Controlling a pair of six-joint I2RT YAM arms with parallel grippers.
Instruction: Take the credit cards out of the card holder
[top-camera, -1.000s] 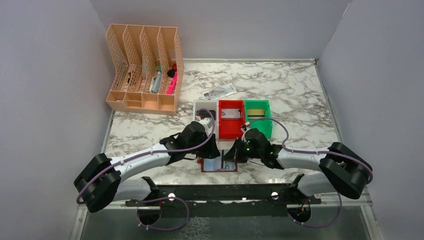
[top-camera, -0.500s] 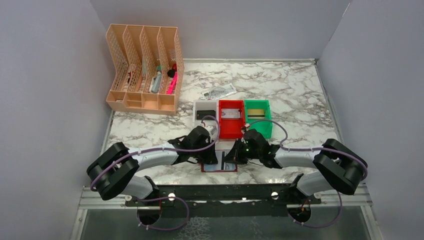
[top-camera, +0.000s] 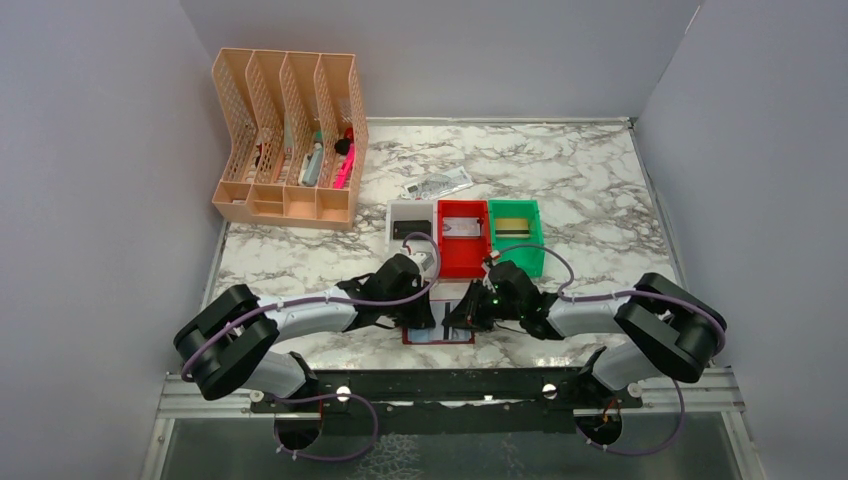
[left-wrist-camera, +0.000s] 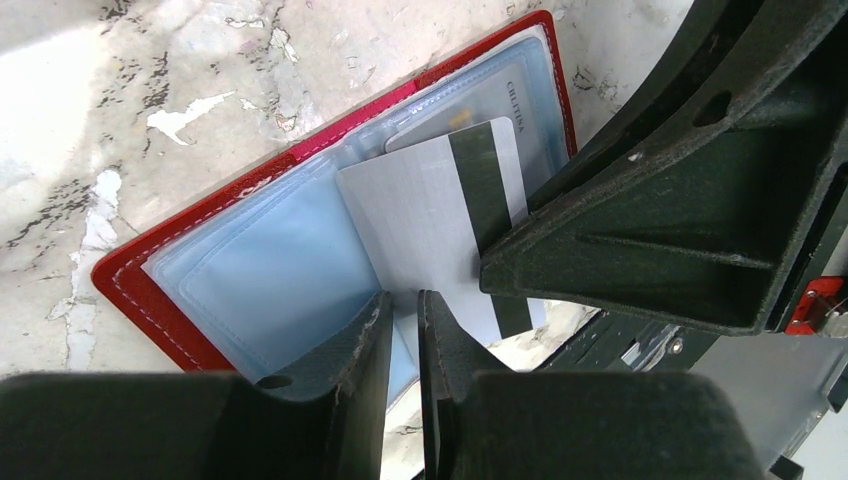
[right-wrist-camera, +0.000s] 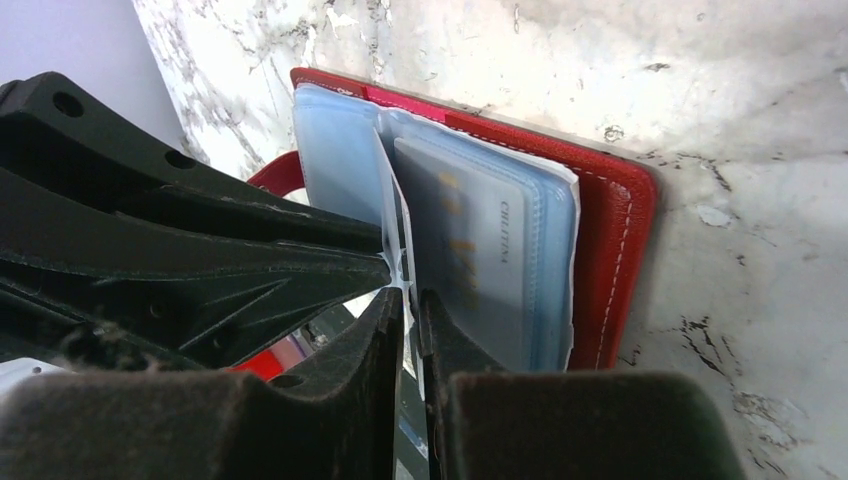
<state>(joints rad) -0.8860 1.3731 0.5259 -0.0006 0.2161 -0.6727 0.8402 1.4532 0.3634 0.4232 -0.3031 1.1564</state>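
Two credit cards visible in one card holder, left pincer and right pincer nearly together, grip unclear.

small dark word on pale card in card holder sleeve, begins "CR", rest too blurred to read

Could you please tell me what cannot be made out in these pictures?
Top view: the open dark red bifold card holder lies mostly hidden under the left gripper and right gripper.
Left wrist view: the right gripper covers part of the silver striped plastic card.
Wrist views: whether either gripper pinches anything.
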